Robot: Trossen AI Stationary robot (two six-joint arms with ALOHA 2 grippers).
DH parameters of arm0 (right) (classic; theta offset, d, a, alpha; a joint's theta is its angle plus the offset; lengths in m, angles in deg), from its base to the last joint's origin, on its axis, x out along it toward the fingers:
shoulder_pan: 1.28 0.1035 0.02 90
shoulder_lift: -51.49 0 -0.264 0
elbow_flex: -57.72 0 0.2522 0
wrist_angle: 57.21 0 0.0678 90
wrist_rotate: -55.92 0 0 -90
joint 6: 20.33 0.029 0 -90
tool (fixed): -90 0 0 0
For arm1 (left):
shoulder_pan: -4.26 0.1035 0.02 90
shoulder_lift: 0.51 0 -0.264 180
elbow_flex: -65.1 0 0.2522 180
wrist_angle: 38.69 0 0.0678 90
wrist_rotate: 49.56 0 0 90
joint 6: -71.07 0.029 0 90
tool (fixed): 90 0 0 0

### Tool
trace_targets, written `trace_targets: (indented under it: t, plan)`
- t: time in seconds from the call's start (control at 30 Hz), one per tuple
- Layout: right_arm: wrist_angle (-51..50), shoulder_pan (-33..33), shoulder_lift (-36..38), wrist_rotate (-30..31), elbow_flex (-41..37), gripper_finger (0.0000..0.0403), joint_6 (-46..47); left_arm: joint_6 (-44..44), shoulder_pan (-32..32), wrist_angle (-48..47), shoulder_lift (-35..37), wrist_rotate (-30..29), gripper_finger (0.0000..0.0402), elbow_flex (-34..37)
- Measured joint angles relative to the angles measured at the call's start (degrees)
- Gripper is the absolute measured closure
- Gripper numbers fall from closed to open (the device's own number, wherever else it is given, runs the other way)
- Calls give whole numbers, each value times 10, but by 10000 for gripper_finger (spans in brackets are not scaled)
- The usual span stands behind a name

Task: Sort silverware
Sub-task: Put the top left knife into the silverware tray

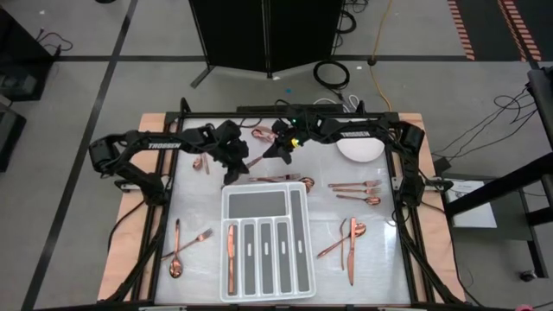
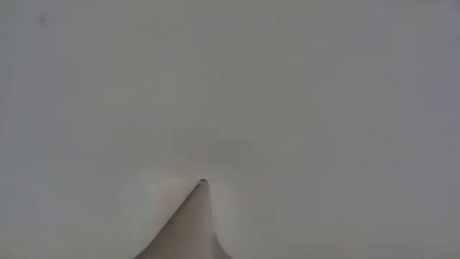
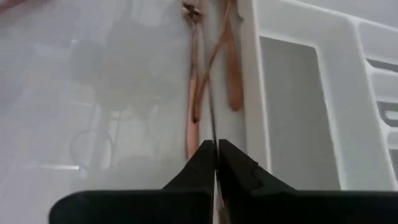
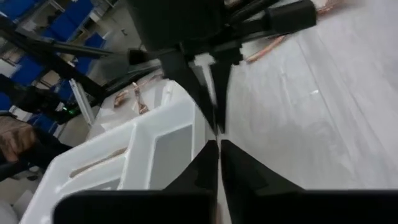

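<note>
Just beyond the pinched-shut left gripper (image 3: pixel 216 163) — crossed silverware (image 3: pixel 211 81) beside the tray (image 3: pixel 252 93).

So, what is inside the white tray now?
The white tray holds one copper knife in its leftmost long slot. The other long slots and the wide top compartment look empty. Nothing covers the tray, so all slots are visible.

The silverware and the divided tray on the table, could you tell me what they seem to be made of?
The silverware looks like polished metal with a copper or rose-gold finish: slim pieces with bright glints, though plating cannot be told from solid metal. The divided tray looks like moulded white plastic, matte, with thick rounded walls; its compartment floors look grey, possibly a liner.
</note>
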Motion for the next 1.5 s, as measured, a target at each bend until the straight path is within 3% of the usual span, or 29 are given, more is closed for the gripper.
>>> trace_targets:
  t: [0.17, 0.4, 0.6, 0.73, 0.83, 1.07, 1.27, 1.5]
  plan:
    - [-74, -35, 23, 23, 1, 330, -53, -33, 13, -23, 0, -68, 399, -34]
    - [-217, -97, 77, 100, 1, 273, -107, -60, 52, -167, 19, -140, 400, -152]
    - [-226, -90, 116, 98, -20, 267, -126, -255, 89, -314, 58, -158, 400, -319]
    - [-178, -65, 134, 100, -68, 270, -114, -408, 79, -393, 104, -152, 401, -345]
    - [-130, -42, 149, 97, -116, 272, -100, -501, 26, -456, 135, -165, 401, -342]
    - [-36, 30, 189, 97, -225, 272, -57, -767, -199, -483, 158, -325, 401, -342]
    - [-7, 93, 231, 100, -280, 272, -57, -962, -383, -482, 108, -406, 401, -342]
    - [-8, 149, 255, 128, -297, 273, -50, -1086, -506, -466, 5, -408, 401, -341]
